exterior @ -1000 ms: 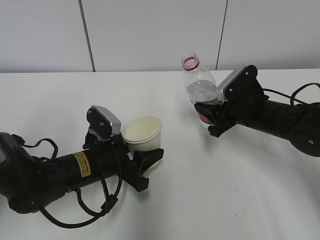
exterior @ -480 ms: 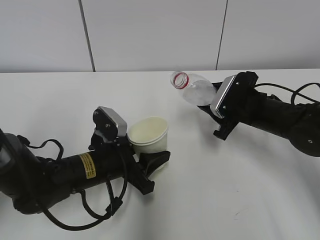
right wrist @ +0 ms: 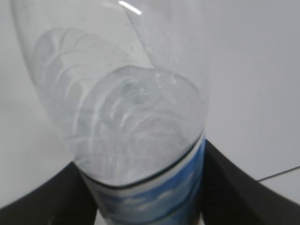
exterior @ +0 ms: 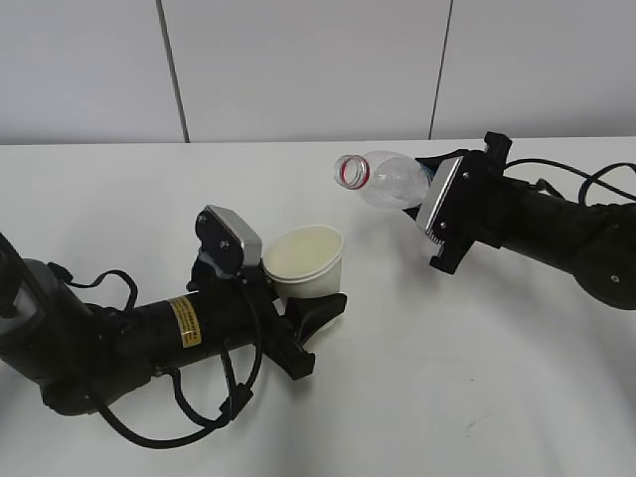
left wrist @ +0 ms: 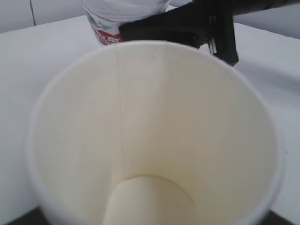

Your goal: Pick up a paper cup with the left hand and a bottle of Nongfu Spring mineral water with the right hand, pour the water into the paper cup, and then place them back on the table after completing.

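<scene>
My left hand [exterior: 298, 298], the black arm with the yellow label, is shut on a cream paper cup [exterior: 306, 261] and holds it above the table [exterior: 447, 378], mouth up. The cup [left wrist: 154, 140] fills the left wrist view and looks dry inside. My right hand [exterior: 422, 204] is shut on the clear, uncapped Nongfu Spring bottle [exterior: 386, 180]. The bottle is tilted nearly flat, its red-ringed mouth pointing left, above and to the right of the cup. In the right wrist view the bottle [right wrist: 131, 131] sits between the jaws and the water [right wrist: 136, 126] lies in its body.
A grey panelled wall [exterior: 298, 70] stands behind the table. Black cables [exterior: 169, 427] loop under the left arm, and another cable [exterior: 586, 179] trails behind the right arm.
The right hand has tipped the bottle from upright to nearly flat and moved it left toward the cup. The left hand has moved the cup right.
</scene>
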Controlling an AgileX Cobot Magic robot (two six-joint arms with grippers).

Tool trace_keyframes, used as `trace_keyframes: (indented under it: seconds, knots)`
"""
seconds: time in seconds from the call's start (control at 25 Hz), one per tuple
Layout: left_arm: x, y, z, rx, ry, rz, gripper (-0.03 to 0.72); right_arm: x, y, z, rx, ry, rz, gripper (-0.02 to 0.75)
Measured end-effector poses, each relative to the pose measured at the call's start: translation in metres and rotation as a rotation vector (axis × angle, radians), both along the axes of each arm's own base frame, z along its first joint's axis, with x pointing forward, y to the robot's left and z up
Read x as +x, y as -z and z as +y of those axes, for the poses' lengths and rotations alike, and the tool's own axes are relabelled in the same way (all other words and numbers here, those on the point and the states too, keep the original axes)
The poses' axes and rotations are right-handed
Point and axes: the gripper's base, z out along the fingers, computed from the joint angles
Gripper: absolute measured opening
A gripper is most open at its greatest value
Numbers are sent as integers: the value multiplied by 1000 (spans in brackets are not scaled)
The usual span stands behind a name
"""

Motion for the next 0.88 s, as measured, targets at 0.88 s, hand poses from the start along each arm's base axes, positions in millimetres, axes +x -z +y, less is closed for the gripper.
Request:
trace_keyframes:
  seconds: [0.88]
  knots:
    - [0, 0, -1, 1, 10, -2, 354, 9, -11, -1, -176, -21, -184, 422]
